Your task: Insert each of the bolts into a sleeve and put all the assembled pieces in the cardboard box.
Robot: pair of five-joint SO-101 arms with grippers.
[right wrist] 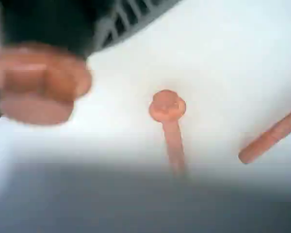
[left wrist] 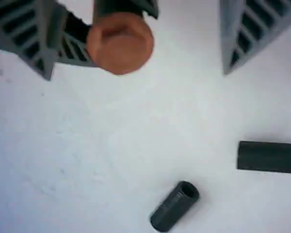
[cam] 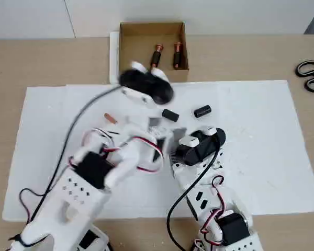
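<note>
My left gripper [left wrist: 136, 75] is open, its grey slatted fingers [left wrist: 29, 39] wide apart above the white sheet. Between them sits an orange bolt head [left wrist: 119, 43] poking out of a black sleeve [left wrist: 121, 7]. My right gripper [right wrist: 63, 43] appears shut on that sleeve, and the bolt head [right wrist: 39, 82] looms close in its wrist view. Two loose black sleeves [left wrist: 266, 156] [left wrist: 174, 206] lie on the sheet, also seen from above [cam: 170, 115] [cam: 202, 111]. Loose bolts [right wrist: 167, 107] [right wrist: 271, 136] lie on the sheet too, one of them [cam: 110, 118] left of the arms. The cardboard box [cam: 126, 47] holds two assembled pieces [cam: 157, 54] [cam: 177, 55].
A white sheet [cam: 261, 146] covers the middle of the wooden table, with open room on its right half. Scissors [cam: 311, 73] lie at the table's far right edge. Both arms and their cables crowd the sheet's centre and front.
</note>
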